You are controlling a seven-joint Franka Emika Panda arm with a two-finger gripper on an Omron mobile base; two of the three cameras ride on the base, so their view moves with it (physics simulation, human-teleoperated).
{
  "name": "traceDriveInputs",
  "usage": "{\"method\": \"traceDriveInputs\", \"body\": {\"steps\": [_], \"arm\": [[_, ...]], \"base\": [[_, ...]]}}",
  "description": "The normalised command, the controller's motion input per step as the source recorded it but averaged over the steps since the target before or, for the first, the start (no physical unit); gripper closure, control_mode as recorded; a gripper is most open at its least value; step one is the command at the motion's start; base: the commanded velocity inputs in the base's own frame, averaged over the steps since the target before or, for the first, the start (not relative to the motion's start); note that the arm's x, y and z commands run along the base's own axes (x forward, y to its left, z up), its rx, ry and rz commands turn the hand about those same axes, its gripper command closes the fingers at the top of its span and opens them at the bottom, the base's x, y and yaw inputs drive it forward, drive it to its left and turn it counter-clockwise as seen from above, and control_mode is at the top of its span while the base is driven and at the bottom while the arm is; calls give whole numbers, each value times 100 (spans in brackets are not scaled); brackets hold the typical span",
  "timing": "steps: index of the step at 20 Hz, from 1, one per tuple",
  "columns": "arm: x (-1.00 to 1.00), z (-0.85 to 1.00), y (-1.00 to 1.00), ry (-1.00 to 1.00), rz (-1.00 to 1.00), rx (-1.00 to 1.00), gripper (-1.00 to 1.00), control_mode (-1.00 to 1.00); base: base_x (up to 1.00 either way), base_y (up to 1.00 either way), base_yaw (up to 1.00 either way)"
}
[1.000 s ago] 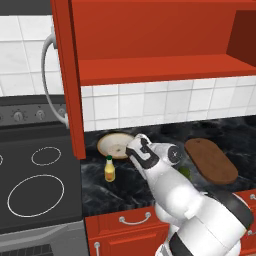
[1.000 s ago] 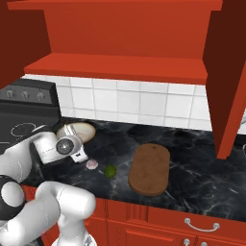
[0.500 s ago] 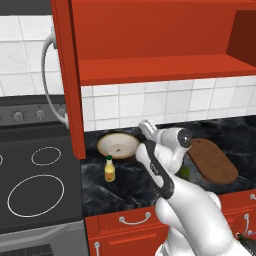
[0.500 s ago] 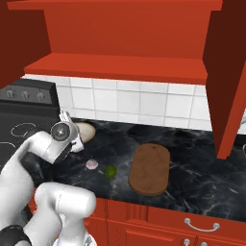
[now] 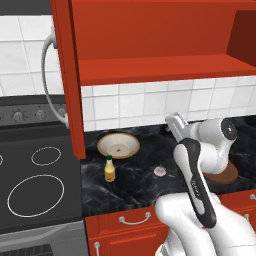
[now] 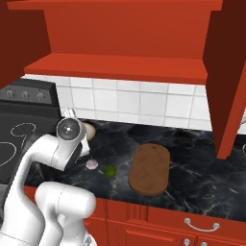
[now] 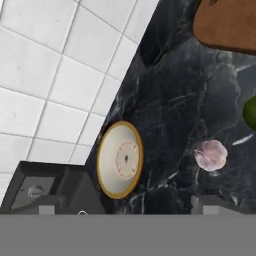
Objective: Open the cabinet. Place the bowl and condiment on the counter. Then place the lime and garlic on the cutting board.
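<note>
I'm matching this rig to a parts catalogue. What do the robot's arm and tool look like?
The arm is glossy white with rounded, bulbous segments. A black strip with faint pale lettering runs along one link, and the joints end in dark grey round caps with a lighter centre, clear in the right base view. No cables show. The tool is light grey and blocky; its finger tips are small and dark grey.

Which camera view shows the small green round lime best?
The right base view: the small green round lime sits whole on the black counter. The hand view cuts it off at the right edge.
</note>
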Motion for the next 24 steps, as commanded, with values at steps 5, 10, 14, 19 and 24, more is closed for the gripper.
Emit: {"method": "traceDriveInputs", "body": {"steps": [5,10,14,19,24], "arm": [[-13,0,-17,-1,4,1,-100,-100],[0,-10,11,2,0,-28,-100,-100],[1,-24,28,1,7,-56,-100,-100],[4,-11,7,1,13,-51,-100,-100],[0,0,-10,-7,13,-17,-100,-100]], "base": [[0,0,0],[0,0,0],[0,0,0],[0,0,0],[0,0,0]]}}
